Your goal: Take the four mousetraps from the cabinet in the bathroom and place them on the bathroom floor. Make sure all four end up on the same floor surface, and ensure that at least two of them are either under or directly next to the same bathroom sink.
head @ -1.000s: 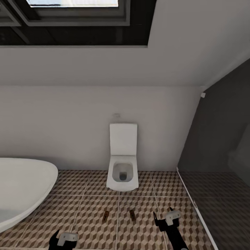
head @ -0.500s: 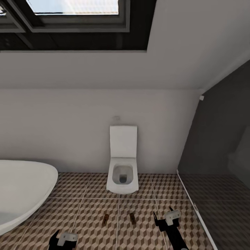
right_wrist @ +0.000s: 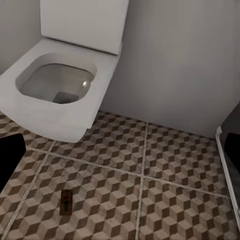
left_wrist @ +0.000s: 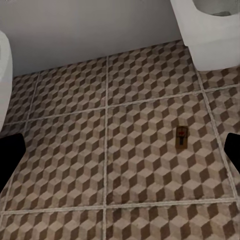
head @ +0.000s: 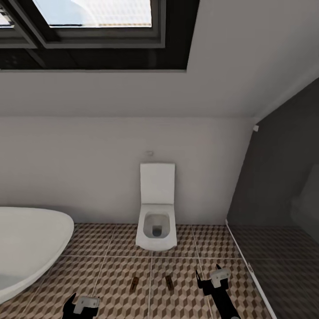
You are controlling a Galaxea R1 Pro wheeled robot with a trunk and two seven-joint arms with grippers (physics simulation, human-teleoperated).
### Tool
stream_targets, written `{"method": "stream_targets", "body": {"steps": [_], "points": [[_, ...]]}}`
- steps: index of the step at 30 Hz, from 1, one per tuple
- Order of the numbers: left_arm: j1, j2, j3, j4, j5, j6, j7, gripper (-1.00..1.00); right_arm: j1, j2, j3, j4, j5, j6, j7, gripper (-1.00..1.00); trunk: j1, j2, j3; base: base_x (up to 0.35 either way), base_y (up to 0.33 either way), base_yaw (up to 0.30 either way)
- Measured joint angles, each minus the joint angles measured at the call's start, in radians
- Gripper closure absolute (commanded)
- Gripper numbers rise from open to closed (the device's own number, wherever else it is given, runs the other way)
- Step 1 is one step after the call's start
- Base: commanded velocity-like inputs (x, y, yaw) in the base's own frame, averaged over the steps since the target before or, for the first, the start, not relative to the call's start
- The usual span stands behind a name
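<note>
Head camera had tilted up a touch since the earlier frame — nothing on the bathroom floor (head: 110, 266) shifted. Two mousetraps (head: 134, 283) (head: 169, 282) lay before the toilet (head: 156, 230), no sink visible. Left gripper (head: 81, 305) and right gripper (head: 212, 280) both spread, empty — left cut off at frame edge.
</note>
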Motion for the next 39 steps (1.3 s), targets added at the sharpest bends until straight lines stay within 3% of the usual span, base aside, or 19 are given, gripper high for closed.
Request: {"method": "stream_targets", "body": {"steps": [39], "points": [[0.000,-0.010,0.000,0.000,0.000,0.000,0.000,-1.00,0.000,0.000,0.000,0.000,0.000,0.003,0.000,-1.00,0.000,0.000,0.003,0.000,0.000,0.000]]}}
